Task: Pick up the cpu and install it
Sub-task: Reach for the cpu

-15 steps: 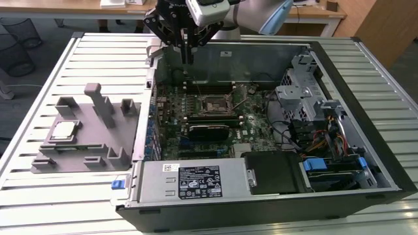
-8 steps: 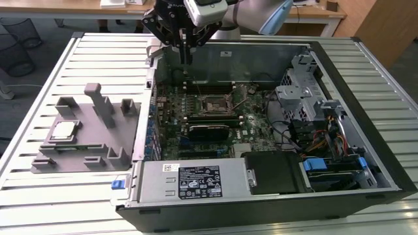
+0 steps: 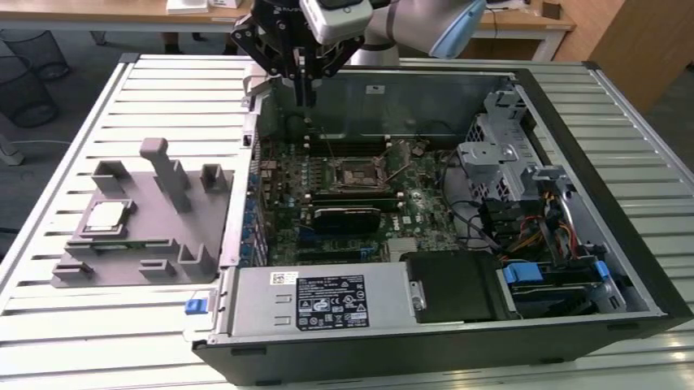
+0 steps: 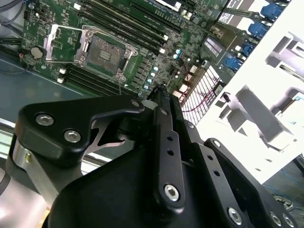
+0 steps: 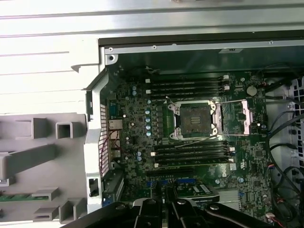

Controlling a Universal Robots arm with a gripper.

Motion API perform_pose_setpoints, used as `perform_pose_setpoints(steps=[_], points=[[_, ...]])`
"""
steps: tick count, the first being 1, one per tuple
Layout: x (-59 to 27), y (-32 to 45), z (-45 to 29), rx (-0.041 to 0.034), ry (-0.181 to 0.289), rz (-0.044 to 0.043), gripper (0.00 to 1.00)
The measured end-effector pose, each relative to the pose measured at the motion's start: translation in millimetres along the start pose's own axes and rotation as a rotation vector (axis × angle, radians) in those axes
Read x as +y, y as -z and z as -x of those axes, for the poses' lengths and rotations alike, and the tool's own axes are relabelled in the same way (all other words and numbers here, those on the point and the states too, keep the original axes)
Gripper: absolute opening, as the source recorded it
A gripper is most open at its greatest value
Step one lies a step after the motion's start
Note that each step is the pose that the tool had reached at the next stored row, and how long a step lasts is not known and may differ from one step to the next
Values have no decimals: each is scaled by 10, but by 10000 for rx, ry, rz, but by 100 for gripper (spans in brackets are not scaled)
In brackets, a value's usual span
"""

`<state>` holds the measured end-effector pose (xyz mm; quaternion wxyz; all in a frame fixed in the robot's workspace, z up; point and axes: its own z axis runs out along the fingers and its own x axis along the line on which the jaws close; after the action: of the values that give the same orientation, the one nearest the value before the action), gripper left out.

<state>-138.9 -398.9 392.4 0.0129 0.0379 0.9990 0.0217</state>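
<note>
Gripper (image 3: 305, 96) pinched closed, empty, above the case (image 3: 434, 351) — the cpu (image 3: 106, 215), a silvery-white square, lies on the grey fixture (image 3: 158, 231).

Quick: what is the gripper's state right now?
Gripper: closed, holding nothing; the cpu lies on the fixture.

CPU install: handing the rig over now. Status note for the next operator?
Gripper: shut, holding nothing, hovering above the far wall of the open case.
cpu: lies flat on the grey fixture, at the exterior view's left of the case, untouched.
Socket: empty, its retention frame swung open.
Done: nothing that shows.
Left: pick-up and install.
</note>
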Motion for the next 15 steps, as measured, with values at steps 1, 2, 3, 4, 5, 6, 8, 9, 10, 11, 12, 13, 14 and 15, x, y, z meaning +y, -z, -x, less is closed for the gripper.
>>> perform_pose_setpoints(steps=[1, 2, 3, 4, 5, 6, 8, 9, 10, 11, 12, 13, 14, 15], points=[[0, 0, -5, 0, 0, 0, 18], [-1, 0, -10, 1, 0, 0, 18], [-1, -1, -15, 1, 0, 0, 18], [-1, -1, -20, 1, 0, 0, 18], [-2, -1, -24, 2, 0, -1, 18], [-2, -1, -29, 2, 0, -1, 18], [-3, -2, -40, 2, 0, -1, 18], [-4, -2, -45, 3, 0, -1, 18], [-4, -3, -51, 3, 0, 0, 18], [-5, -3, -57, 3, 1, 0, 18], [-5, -4, -63, 3, 1, 0, 18], [-5, -4, -69, 3, 1, 0, 18], [-6, -5, -75, 4, 0, 0, 18], [-6, -5, -80, 5, 0, -1, 18]])
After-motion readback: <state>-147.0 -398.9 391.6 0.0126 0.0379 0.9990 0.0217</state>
